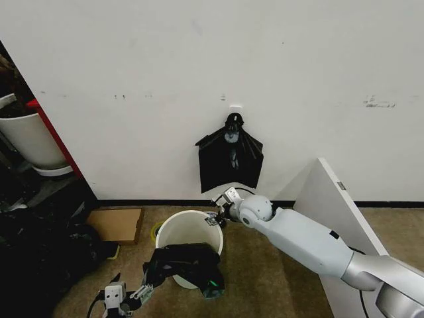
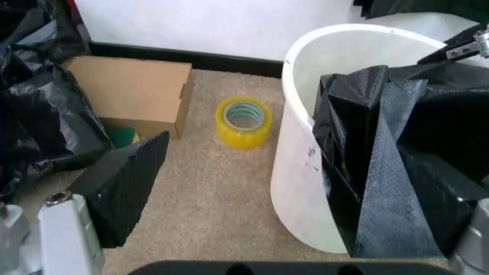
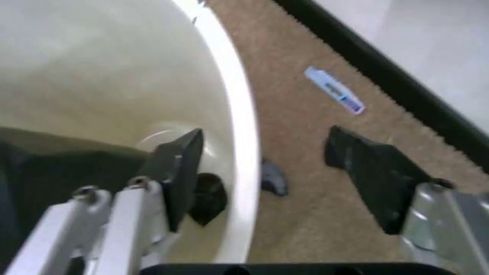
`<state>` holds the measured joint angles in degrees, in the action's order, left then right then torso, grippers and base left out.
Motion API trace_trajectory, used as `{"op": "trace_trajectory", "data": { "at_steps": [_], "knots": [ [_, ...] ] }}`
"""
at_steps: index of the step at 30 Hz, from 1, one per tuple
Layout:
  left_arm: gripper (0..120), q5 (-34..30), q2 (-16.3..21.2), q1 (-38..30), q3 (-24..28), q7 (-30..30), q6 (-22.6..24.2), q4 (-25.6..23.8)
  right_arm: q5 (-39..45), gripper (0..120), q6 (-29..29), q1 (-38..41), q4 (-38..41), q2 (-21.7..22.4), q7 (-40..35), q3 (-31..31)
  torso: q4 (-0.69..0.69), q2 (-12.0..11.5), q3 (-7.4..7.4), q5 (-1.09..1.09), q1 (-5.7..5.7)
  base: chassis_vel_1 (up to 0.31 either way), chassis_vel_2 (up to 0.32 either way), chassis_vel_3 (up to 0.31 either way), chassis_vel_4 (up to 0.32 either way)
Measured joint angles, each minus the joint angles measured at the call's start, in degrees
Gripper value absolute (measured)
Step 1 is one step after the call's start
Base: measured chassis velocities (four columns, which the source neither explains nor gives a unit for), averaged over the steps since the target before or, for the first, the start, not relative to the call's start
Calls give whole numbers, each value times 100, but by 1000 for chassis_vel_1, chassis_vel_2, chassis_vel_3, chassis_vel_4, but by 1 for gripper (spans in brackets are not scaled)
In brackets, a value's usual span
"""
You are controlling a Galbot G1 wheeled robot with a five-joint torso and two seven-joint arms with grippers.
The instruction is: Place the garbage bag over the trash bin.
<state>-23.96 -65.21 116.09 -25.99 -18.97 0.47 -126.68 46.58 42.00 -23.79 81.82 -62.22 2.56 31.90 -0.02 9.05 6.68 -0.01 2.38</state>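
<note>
1. The left gripper (image 1: 126,295) sits low at the near left, beside the near side of the trash bin (image 1: 173,233). In its wrist view its jaws stand apart with part of the bag between them: one dark pad (image 2: 126,186) is out over bare carpet, and the bin's white wall lies between the jaws, nearer the far one.

2. The garbage bag (image 1: 187,264) is draped over the bin's near rim, part hanging inside and part spilling down the outer wall. In the left wrist view the bag (image 2: 397,154) lies just beyond the bin wall from the near pad, folded into stiff-looking creases.

3. I judge the bag to be very light, thin, limp and slick. It will likely slide through a loose pinch and collapse rather than hold any shape. The bunched fold at the rim looks like the best hold, since several layers give the pads something to bite.

4. The bin looks light too, so a hard tug on the bag could tip or drag it.

5. The right gripper (image 1: 218,215) hovers at the bin's far rim. Its jaws are spread and hold nothing: one finger (image 3: 180,172) is inside the bin and the other is outside over the carpet, so the rim (image 3: 246,149) runs between them.
</note>
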Motion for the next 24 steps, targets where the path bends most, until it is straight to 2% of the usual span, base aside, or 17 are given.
{"op": "trace_trajectory", "data": {
  "at_steps": [2,4,9,11,16,24],
  "knots": [
    [99,-56,16,-27,-2,0,41,-25,9,55,0,-13,-27,-3,65,-1,0,0,0,0,0,0,0,0,0],
    [99,-82,21,-41,-4,0,59,-36,6,53,0,-16,-49,-8,87,0,0,0,0,0,0,0,0,0,0],
    [98,-160,49,-78,-6,0,110,-51,-174,30,-2,-97,-235,-117,178,-64,2,0,0,1,0,0,0,0,0],
    [98,-179,77,-79,-7,1,119,-51,-228,27,-3,-130,-258,-140,198,-108,1,0,0,1,0,0,0,0,0],
    [98,-247,159,-133,-27,2,150,-47,-265,5,-7,-268,-282,-187,206,-226,1,1,0,2,0,0,0,0,0],
    [100,-397,158,-391,-62,-5,262,-185,-128,3,-6,-361,-93,-193,100,-323,1,1,0,1,0,0,0,0,0]
  ]
}}
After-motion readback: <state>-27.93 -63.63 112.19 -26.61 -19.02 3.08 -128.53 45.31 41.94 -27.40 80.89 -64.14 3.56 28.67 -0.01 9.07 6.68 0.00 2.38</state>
